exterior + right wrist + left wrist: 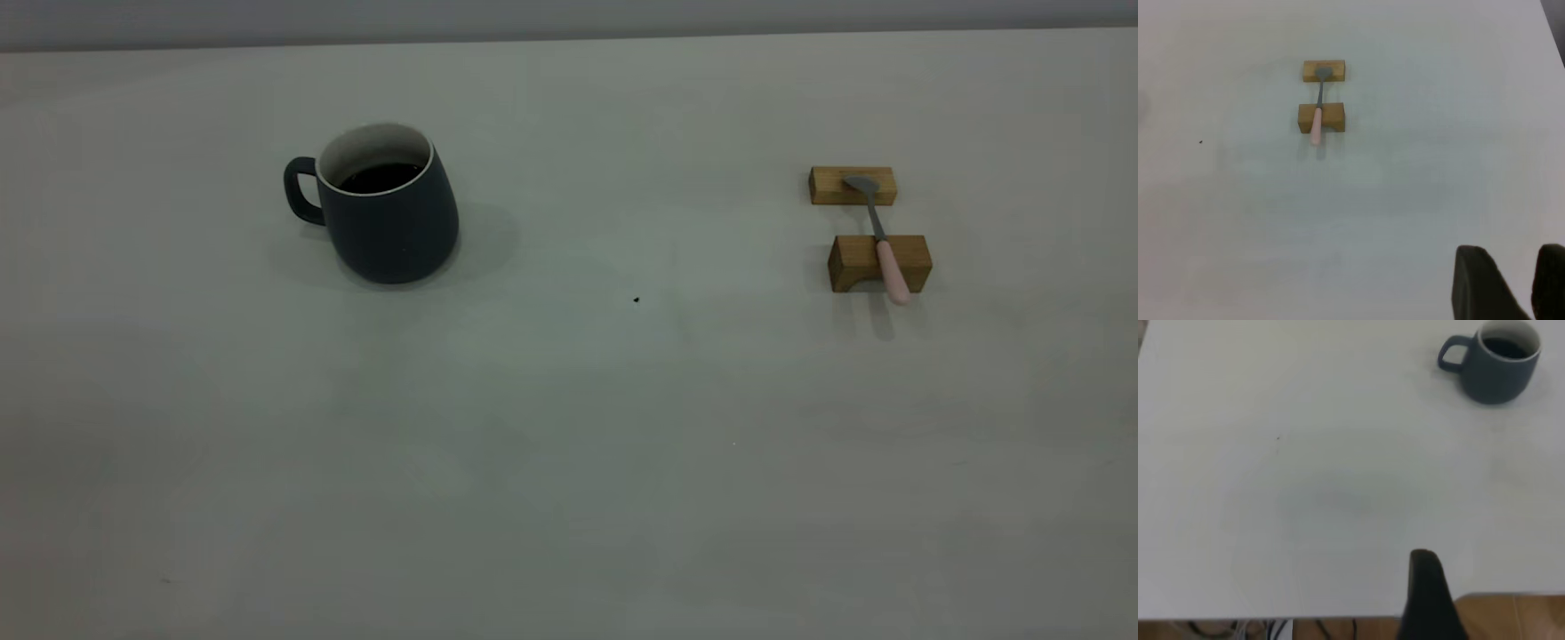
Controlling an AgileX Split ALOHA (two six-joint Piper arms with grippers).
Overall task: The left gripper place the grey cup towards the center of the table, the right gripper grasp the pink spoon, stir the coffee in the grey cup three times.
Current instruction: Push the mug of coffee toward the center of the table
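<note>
The surface (pixel 569 444) is plain off-white with one tiny dark speck (pixel 636 300). The grey cup (pixel 391 218) is matte slate outside, white inside and at the rim, holding brown-black coffee (pixel 380 177). The pink spoon (pixel 880 238) has a pale pink handle and grey metal bowl, lying across light brown wooden blocks (pixel 878 263). Both tools' fingers (pixel 1481 287) are black.

Left gripper (pixel 1426 597): a single matte black finger with a rounded tip is seen.
Right gripper (pixel 1515 283): two matte black, blunt, rounded fingers are seen, a narrow gap between.
</note>
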